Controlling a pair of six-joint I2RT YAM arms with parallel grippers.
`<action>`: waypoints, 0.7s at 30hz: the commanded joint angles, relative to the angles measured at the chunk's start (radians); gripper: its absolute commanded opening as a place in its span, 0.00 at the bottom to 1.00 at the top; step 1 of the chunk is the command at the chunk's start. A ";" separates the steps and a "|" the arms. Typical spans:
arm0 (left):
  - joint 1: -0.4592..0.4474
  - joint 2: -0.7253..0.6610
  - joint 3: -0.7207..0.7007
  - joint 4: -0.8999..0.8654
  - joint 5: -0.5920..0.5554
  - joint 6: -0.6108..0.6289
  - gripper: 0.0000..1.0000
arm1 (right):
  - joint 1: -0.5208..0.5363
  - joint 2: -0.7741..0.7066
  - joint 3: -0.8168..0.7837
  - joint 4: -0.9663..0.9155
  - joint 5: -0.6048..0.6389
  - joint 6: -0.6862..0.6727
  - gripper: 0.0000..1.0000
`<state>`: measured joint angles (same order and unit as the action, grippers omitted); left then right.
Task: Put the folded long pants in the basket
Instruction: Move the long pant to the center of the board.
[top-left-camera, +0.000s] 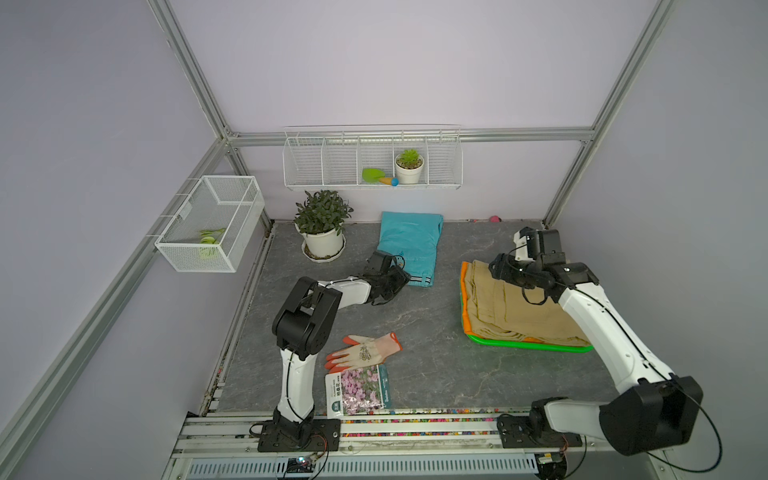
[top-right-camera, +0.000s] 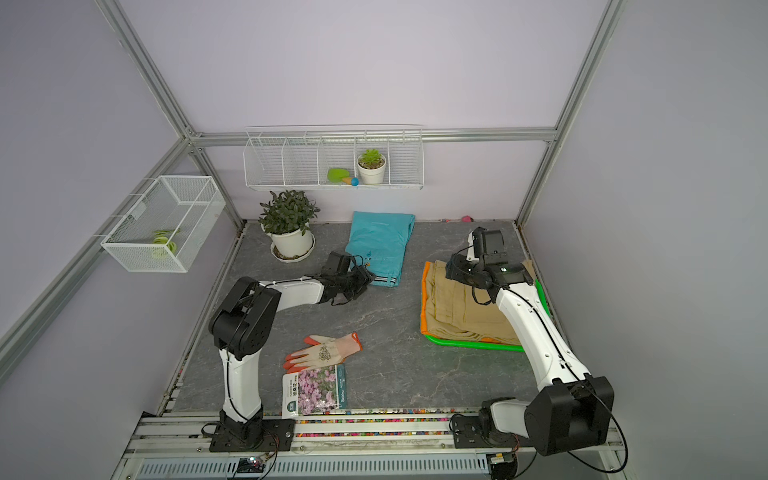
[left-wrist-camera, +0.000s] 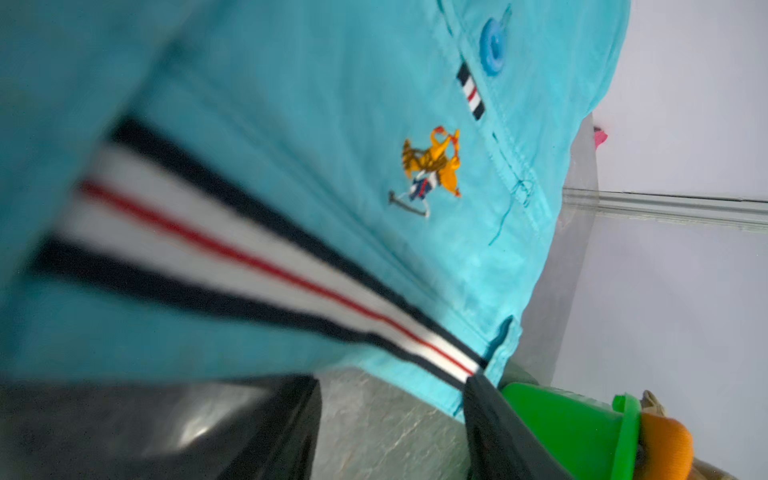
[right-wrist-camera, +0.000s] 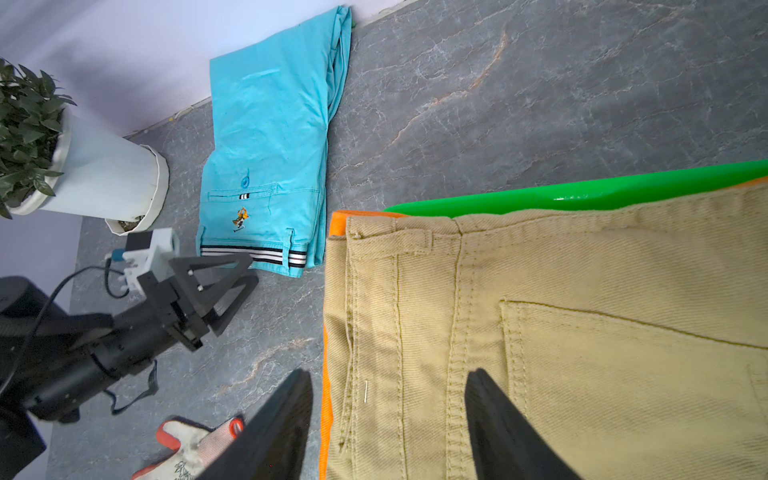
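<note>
Turquoise pants (top-left-camera: 409, 243) lie at the far edge of the table (top-left-camera: 415, 374), outside the basket (top-left-camera: 532, 345) at its right edge; left claw (right-wrist-camera: 248, 272), jaws apart, meets their waistband (left-wrist-camera: 249, 257) corner; pinching one layer could unfold them; right claw (right-wrist-camera: 390, 374) gapes, empty, over khaki pants (top-left-camera: 498, 307).

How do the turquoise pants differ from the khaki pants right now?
The turquoise pants lie on the table; the khaki pants lie in the green basket, on orange pants. The turquoise pants have a striped waistband; the khaki pants have a plain one. Both are folded flat.
</note>
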<state>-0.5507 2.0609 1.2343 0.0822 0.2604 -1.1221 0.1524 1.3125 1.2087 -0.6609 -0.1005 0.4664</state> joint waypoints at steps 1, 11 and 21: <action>0.000 0.058 0.037 -0.058 -0.026 -0.003 0.53 | 0.004 -0.004 -0.019 -0.035 0.005 -0.015 0.63; 0.022 0.047 0.053 -0.124 -0.055 0.072 0.00 | 0.008 -0.007 -0.054 -0.024 -0.012 -0.006 0.62; 0.137 -0.347 -0.320 -0.400 -0.035 0.234 0.00 | 0.038 -0.024 -0.001 -0.110 -0.013 -0.030 0.60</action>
<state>-0.4805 1.8320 1.0306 -0.1360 0.2295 -0.9543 0.1699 1.3121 1.1843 -0.7242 -0.1062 0.4549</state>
